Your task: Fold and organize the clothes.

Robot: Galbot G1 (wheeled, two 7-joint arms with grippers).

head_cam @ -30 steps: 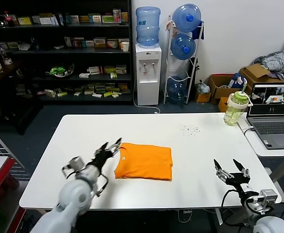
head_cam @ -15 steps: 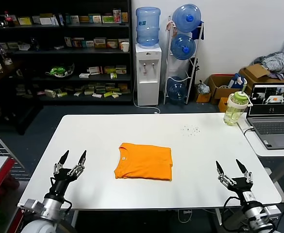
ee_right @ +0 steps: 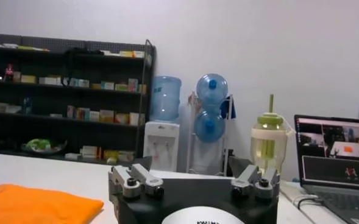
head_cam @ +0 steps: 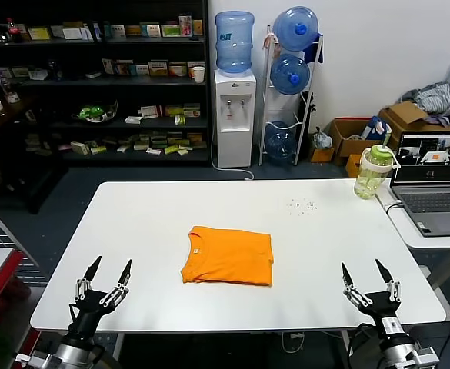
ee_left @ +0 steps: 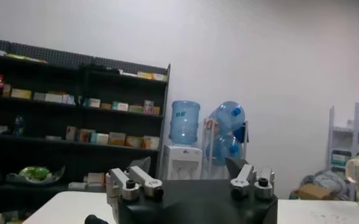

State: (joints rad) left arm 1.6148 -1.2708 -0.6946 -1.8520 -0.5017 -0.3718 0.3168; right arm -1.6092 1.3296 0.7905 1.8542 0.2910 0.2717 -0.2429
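Note:
The orange T-shirt (head_cam: pixel 228 256) lies folded into a flat rectangle in the middle of the white table (head_cam: pixel 163 207), its small neck label toward the left. It also shows in the right wrist view (ee_right: pixel 36 206). My left gripper (head_cam: pixel 102 276) is open and empty at the table's front left corner, well clear of the shirt; in the left wrist view (ee_left: pixel 188 163) it points at the shelves. My right gripper (head_cam: pixel 368 274) is open and empty at the front right edge, and also shows in the right wrist view (ee_right: pixel 191 163).
A green-lidded bottle (head_cam: pixel 373 172) stands at the table's far right corner. A laptop (head_cam: pixel 434 181) sits on a side table to the right. Small dark specks (head_cam: pixel 301 205) lie behind the shirt. Shelves (head_cam: pixel 94 77), a water dispenser (head_cam: pixel 234 115) and boxes stand behind.
My left gripper has drawn back from the shirt's left edge to the table's front left corner. My right gripper has stayed in roughly the same place. The shirt has not moved.

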